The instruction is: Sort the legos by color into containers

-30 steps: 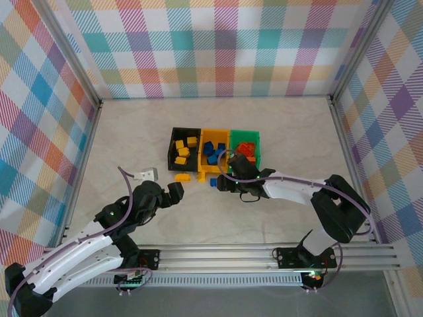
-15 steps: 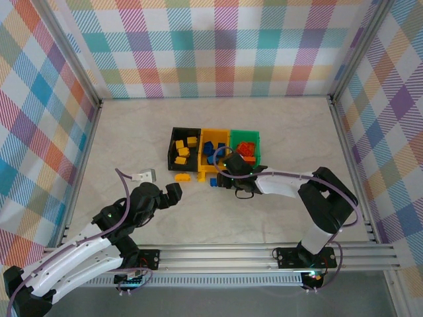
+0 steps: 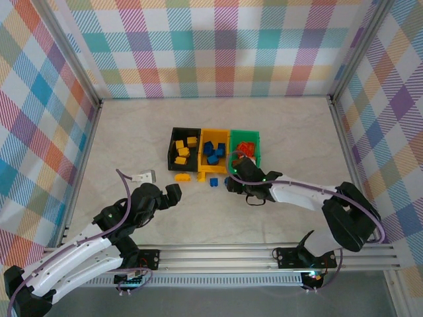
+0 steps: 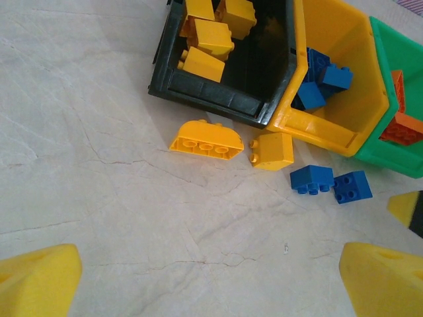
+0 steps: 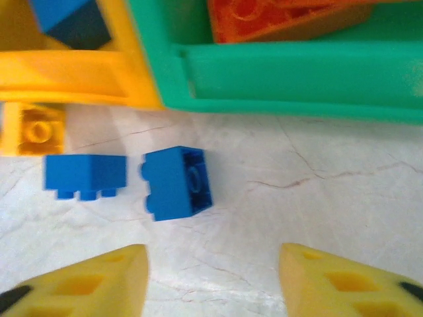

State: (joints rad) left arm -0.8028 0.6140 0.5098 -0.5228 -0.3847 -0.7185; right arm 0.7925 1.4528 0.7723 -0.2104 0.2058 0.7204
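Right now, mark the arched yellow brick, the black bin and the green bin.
arched yellow brick [image 4: 206,140], left wrist view, its middle
black bin [image 4: 218,107], left wrist view, near rim
green bin [image 5: 297,72], right wrist view, near wall

Black bin [image 4: 218,99], yellow bin [image 4: 344,72], green bin [image 4: 390,155]; bricks [image 4: 205,140] in yellow, blue, orange-red; pastel plaid walls [image 3: 218,46]; pale, veined table [image 3: 284,125].
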